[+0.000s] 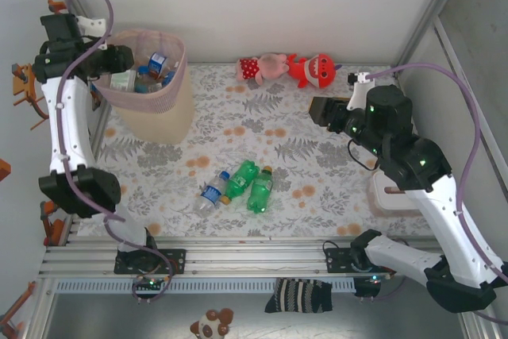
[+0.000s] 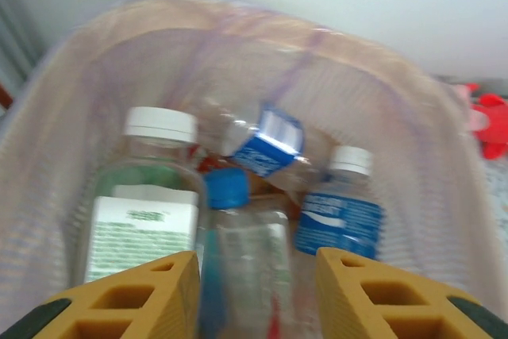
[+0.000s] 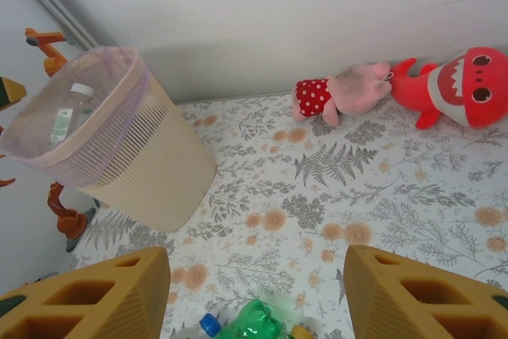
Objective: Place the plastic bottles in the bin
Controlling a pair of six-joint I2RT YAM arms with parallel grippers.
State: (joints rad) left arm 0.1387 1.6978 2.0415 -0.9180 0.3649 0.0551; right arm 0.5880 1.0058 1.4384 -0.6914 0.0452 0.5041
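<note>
**A:** Where is the left gripper (image 2: pixel 258 283)?

**B:** Over the mouth of the bin (image 1: pixel 181 65), which sits at the table's far-left corner. Its yellow fingers are parted, and a blue-capped clear bottle (image 2: pixel 242 244) lies below the gap. The picture is blurred, but there is space on the bottle's right side, so I judge it released rather than gripped.

**A:** How should the drop be finished?

**B:** I'd open wider before lifting, so neither pad drags the bottle back out. Then I'd rise straight up past the rim, because the bin looks light and a sideways knock might tip it.

**A:** What's in it?

**B:** A white-capped bottle (image 2: pixel 147 196) with a green-and-white label is against the left wall. A tilted blue-labelled bottle (image 2: pixel 266 144) lies behind it, and an upright blue-labelled bottle (image 2: pixel 341 216) is on the right. There seems to be room above them.

**A:** And what's left?

**B:** Three are on the table (image 1: pixel 333 188), around the middle of its near edge: a small clear bottle (image 1: pixel 212 192) just beside two green soda bottles (image 1: pixel 260 190). The right gripper (image 3: pixel 255 263) hangs over the table's right half with its fingers wide and nothing between them. The pink plush (image 1: pixel 266 67) and red plush (image 1: pixel 311 69) at the far edge aren't bottles.
</note>
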